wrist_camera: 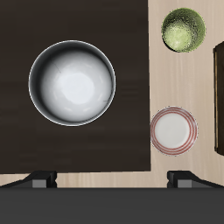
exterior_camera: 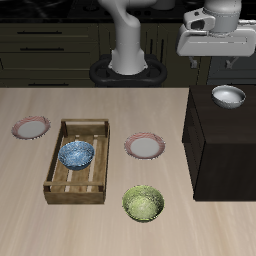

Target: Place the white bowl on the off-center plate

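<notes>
The white bowl (exterior_camera: 229,96) stands upright on a dark raised cabinet top (exterior_camera: 215,130) on the table; in the wrist view it (wrist_camera: 72,83) shows its pale shiny inside. My gripper (exterior_camera: 215,58) hangs well above the bowl, open and empty, with its fingertips (wrist_camera: 39,181) spread wide. The off-center plate (exterior_camera: 30,127), with a pinkish-red rim, lies near the side edge of the table, beside the wooden tray. It is out of the wrist view.
A second alike plate (exterior_camera: 145,147) lies near the table's middle, next to the cabinet, and shows in the wrist view (wrist_camera: 174,130). A wooden slatted tray (exterior_camera: 77,160) holds a blue patterned bowl (exterior_camera: 76,153). A yellow-green bowl (exterior_camera: 143,203) sits near the front edge.
</notes>
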